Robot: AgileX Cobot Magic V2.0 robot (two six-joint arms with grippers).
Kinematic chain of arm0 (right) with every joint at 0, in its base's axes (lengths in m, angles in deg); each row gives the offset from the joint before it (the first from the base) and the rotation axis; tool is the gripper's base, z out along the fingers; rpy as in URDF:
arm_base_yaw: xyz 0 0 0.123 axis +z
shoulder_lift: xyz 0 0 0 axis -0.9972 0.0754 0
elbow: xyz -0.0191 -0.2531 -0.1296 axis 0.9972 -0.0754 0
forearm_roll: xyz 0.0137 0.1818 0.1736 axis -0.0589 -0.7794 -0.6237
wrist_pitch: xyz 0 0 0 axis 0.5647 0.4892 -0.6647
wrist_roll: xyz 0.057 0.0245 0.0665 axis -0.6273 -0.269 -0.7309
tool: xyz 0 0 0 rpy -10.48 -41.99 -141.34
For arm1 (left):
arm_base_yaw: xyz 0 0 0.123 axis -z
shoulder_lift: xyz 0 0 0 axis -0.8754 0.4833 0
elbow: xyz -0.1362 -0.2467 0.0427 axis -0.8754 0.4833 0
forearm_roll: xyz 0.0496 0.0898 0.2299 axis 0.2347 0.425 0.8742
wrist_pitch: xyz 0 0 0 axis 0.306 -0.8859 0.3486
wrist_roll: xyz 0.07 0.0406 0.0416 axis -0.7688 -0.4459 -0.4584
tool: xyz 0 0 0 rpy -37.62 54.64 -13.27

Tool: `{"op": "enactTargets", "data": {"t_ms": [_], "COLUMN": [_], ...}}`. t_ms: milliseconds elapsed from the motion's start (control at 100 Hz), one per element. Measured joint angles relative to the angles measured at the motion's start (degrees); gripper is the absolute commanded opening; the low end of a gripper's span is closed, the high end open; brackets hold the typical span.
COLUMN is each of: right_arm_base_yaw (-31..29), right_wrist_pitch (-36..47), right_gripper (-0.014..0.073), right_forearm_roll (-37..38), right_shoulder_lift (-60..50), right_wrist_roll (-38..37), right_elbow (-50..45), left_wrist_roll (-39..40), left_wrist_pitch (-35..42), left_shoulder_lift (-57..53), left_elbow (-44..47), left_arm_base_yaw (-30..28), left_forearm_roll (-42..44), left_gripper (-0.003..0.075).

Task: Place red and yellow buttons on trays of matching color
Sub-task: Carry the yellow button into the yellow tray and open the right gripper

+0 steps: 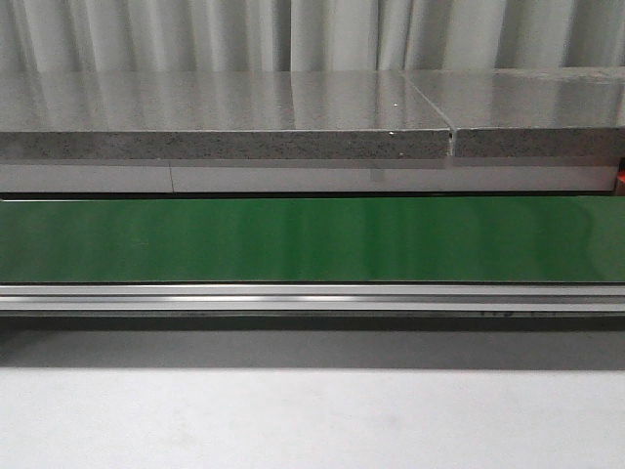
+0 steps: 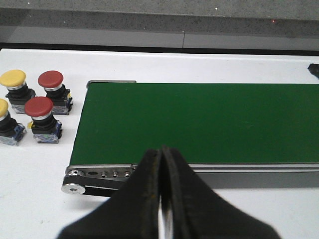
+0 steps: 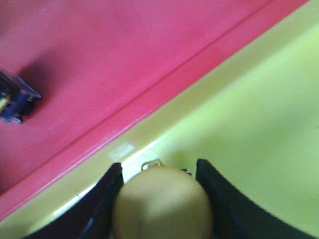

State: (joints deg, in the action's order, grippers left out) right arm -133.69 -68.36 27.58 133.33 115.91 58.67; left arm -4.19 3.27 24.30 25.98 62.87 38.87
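right gripper (image 3: 159, 199) clamps a yellow button (image 3: 162, 201) over the yellow tray (image 3: 259, 124); left gripper (image 2: 160, 199) pressed closed on nothing.

the held button sits near the yellow tray's rim, beside the red tray (image 3: 99, 64), where a blurred object, possibly a button base (image 3: 15, 99), lies. past the left fingers, the green conveyor belt (image 2: 199, 122); off its end on the white worktop (image 2: 30, 169), two red buttons (image 2: 40, 118) and two yellow ones (image 2: 15, 84).
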Motion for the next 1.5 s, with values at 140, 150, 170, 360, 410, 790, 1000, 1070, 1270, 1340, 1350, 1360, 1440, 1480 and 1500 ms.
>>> {"op": "enactTargets", "data": {"t_ms": [140, 150, 170, 360, 410, 790, 1000, 1070, 1270, 1340, 1350, 1360, 1440, 1480, 1500], "right_arm_base_yaw": [0.00, 0.00, 0.00, 0.00, 0.00, 0.00, 0.00, 0.00, 0.00, 0.42, 0.55, 0.77, 2.70, 4.35, 5.32], "right_wrist_pitch": [0.80, 0.91, 1.05, 2.19, 2.23, 0.41, -0.57, -1.13, -1.67, -1.67, -1.67, -1.51, -1.19, -0.94, -0.93], "right_gripper": [0.0073, 0.0073, 0.0073, 0.0073, 0.0078, 0.0666, 0.0654, 0.0654, 0.0654, 0.0654, 0.0654, 0.0654, 0.0654, 0.0654, 0.0654], "right_forearm_roll": [0.00, 0.00, 0.00, -0.28, -0.28, -0.55, -0.55, -0.55, -0.70, -0.99, -0.99, -0.99, -1.08, -1.08, -1.08], "right_shoulder_lift": [1.54, 1.76, 1.96, 2.90, 2.93, 3.61, 3.26, 2.73, -1.85, -4.10, -4.34, -4.84, -7.52, -8.95, -9.68], "right_wrist_roll": [0.10, 0.10, 0.10, 0.13, 0.22, 1.70, 1.84, 1.84, 1.84, 1.84, 1.84, 1.84, 1.84, 1.98, 2.19], "right_elbow": [0.00, 0.00, 0.00, 0.36, 0.46, 0.46, 1.49, 2.43, 4.14, 4.35, 4.35, 4.35, 4.35, 4.35, 4.35], "left_wrist_roll": [0.00, 0.00, 0.00, 0.00, 0.00, 0.00, 0.00, 0.00, 0.00, 0.00, 0.00, 0.00, 0.00, 0.00, 0.00], "left_wrist_pitch": [0.00, 0.00, 0.00, 0.00, 0.00, 0.00, 0.00, 0.00, 0.00, 0.00, 0.00, 0.00, 0.00, 0.00, 0.00], "left_shoulder_lift": [0.00, 0.00, 0.00, 0.00, 0.00, 0.00, 0.00, 0.00, 0.00, 0.00, 0.00, 0.00, 0.00, 0.00, 0.00], "left_elbow": [0.00, 0.00, 0.00, 0.00, 0.00, 0.00, 0.00, 0.00, 0.00, 0.00, 0.00, 0.00, 0.00, 0.00, 0.00], "left_arm_base_yaw": [0.00, 0.00, 0.00, 0.00, 0.00, 0.00, 0.00, 0.00, 0.00, 0.00, 0.00, 0.00, 0.00, 0.00, 0.00], "left_forearm_roll": [0.00, 0.00, 0.00, 0.00, 0.00, 0.00, 0.00, 0.00, 0.00, 0.00, 0.00, 0.00, 0.00, 0.00, 0.00], "left_gripper": [-0.0019, -0.0019, -0.0019, -0.0019, -0.0019, -0.0019, -0.0019, -0.0019, -0.0019, -0.0019, -0.0019, -0.0019, -0.0019, -0.0019, -0.0019]}}
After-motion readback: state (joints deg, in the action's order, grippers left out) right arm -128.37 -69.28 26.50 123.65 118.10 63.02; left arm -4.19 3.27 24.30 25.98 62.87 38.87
